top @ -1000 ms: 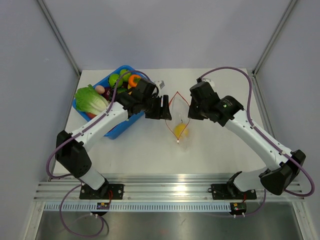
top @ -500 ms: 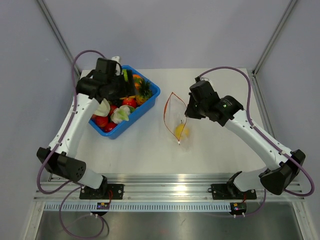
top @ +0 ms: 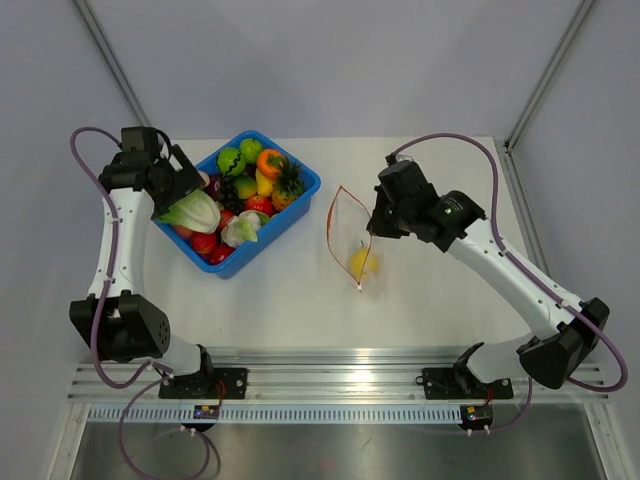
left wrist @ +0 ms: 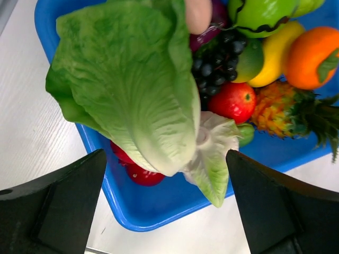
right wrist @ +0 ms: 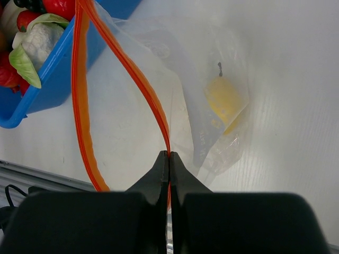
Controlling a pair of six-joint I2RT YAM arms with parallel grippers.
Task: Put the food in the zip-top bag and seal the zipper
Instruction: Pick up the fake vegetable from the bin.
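Observation:
The clear zip-top bag [top: 352,240] lies mid-table with its mouth open and a yellow food piece [top: 361,262] inside. My right gripper [top: 373,222] is shut on the bag's red-orange zipper strip [right wrist: 153,100], holding one lip up; the other lip [right wrist: 80,100] curves away to the left. The yellow piece also shows through the plastic in the right wrist view [right wrist: 225,98]. My left gripper [left wrist: 167,211] is open and empty above the leafy green lettuce [left wrist: 132,84] at the left end of the blue bin [left wrist: 169,206]. In the top view the left gripper [top: 172,183] hovers beside the lettuce [top: 190,211].
The blue bin [top: 277,228] holds several toy foods: round red fruits, an orange, a pineapple, grapes, green fruits and a small white-green leafy piece [left wrist: 212,153]. A white slider tab [top: 357,287] sits at the near end of the zipper. Enclosure walls stand on both sides.
My left arm has swung from beside the bag's mouth back left to over the bin's lettuce. The right gripper has kept its hold on the zipper strip.

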